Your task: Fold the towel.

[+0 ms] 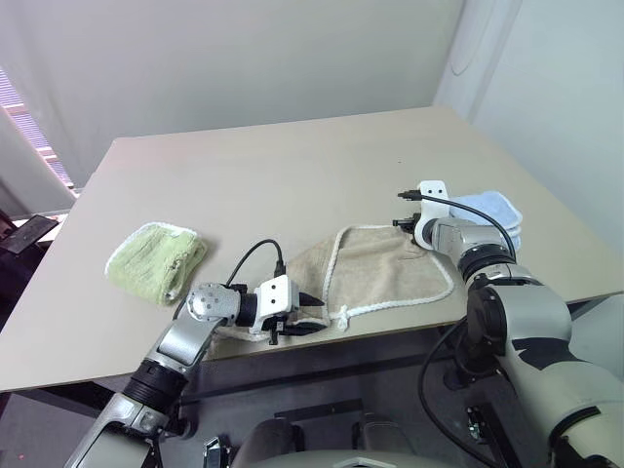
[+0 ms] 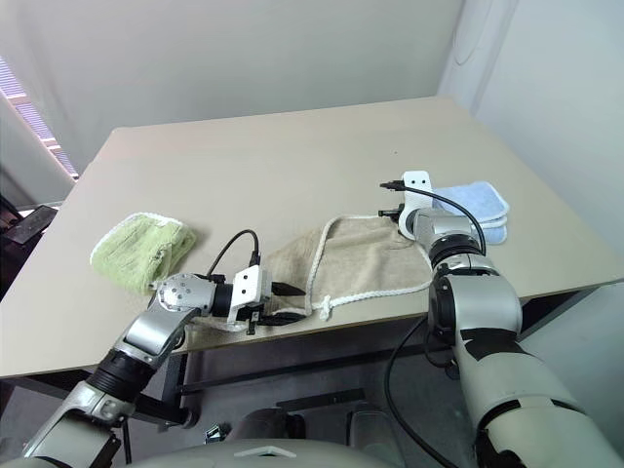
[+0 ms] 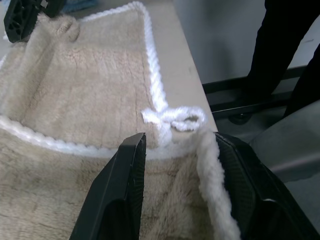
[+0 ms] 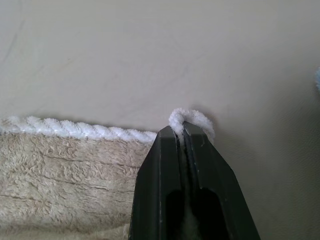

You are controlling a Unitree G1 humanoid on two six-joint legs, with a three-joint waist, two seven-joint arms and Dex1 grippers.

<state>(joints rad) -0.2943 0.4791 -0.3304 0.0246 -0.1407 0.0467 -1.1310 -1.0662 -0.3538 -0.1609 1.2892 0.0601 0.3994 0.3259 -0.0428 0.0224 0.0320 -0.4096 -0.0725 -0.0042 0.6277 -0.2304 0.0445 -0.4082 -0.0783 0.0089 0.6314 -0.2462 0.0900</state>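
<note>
L gripper point(image 1: 310, 314) half-open around towel point(image 1: 385, 268) corner at tabletop point(image 1: 292, 175) near edge; R gripper point(image 4: 181, 131) clamped on towel's corded edging loop

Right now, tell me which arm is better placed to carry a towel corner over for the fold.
Right, probably. The right gripper is already shut on the towel's corded corner loop at the far edge. The left gripper straddles the near edge with its fingers apart, so it has no firm hold yet.
</note>
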